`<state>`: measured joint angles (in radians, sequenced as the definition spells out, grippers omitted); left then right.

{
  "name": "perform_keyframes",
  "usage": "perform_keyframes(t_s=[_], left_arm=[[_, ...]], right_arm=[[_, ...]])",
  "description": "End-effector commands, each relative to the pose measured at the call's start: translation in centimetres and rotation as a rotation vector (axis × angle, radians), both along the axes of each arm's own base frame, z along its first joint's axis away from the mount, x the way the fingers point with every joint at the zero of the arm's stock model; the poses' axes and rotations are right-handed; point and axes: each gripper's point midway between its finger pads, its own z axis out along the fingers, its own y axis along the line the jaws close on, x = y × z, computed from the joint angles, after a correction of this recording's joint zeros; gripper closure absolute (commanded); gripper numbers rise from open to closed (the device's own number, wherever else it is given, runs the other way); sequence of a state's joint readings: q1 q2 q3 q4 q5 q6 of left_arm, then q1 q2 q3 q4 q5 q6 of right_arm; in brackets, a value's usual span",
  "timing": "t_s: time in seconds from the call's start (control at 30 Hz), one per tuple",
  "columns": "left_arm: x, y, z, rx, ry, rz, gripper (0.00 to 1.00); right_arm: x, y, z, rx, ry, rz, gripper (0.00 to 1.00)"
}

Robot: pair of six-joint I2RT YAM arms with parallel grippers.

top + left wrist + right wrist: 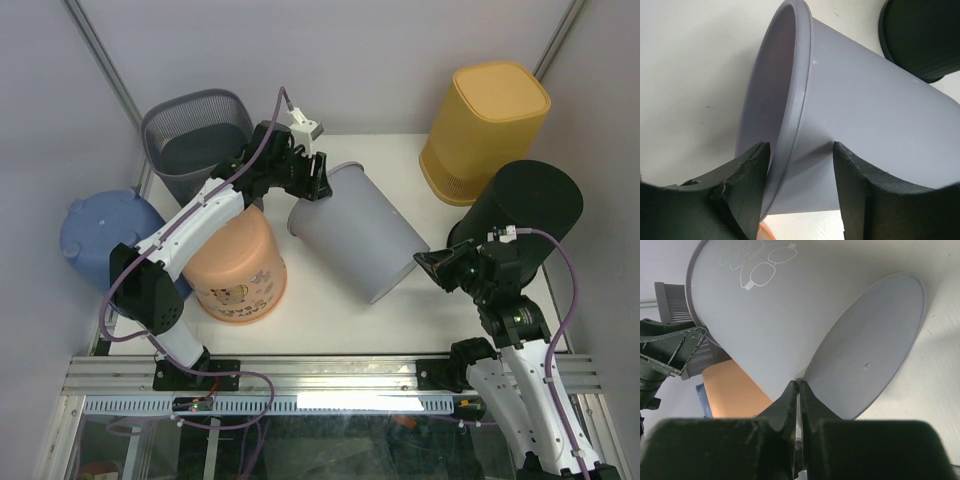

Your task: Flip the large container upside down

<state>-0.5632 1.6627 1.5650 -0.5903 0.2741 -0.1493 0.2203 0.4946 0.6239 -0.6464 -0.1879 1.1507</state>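
Observation:
The large container [355,230] is a pale grey tub lying tilted on its side in the middle of the white table, mouth toward the back left and flat base toward the front right. My left gripper [312,185] is at its mouth. In the left wrist view the gripper [800,146] stands open astride the rim of the container [865,115], one finger inside and one outside the wall. My right gripper [425,265] is at the base. In the right wrist view the gripper [800,383] is shut, its tips against the bottom edge of the container [790,315], with nothing between them.
A peach tub [240,265] stands upside down just left of the grey one, under the left arm. A dark mesh basket [195,140] is at the back left, a blue tub [100,235] at the far left, a yellow bin [485,125] at the back right, and a black tub [525,215] beside the right arm.

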Motion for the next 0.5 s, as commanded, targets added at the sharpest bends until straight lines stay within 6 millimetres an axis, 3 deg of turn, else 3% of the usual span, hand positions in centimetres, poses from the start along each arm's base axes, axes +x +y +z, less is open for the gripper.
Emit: perform_keyframes(t_s=[0.0,0.13,0.47], left_arm=[[0.6,-0.3,-0.5,0.029,-0.021,-0.012,0.52],[0.2,-1.0,-0.7,0.020,-0.012,-0.034,0.57],[-1.3,-4.9,-0.3,-0.083,0.024,-0.101,0.52]], right_arm=[[0.4,0.4,1.8,0.008,-0.066,0.026,1.00],[0.5,0.0,3.9,-0.002,-0.119,0.013,1.00],[1.4,-0.4,14.0,-0.105,-0.395,0.052,1.00]])
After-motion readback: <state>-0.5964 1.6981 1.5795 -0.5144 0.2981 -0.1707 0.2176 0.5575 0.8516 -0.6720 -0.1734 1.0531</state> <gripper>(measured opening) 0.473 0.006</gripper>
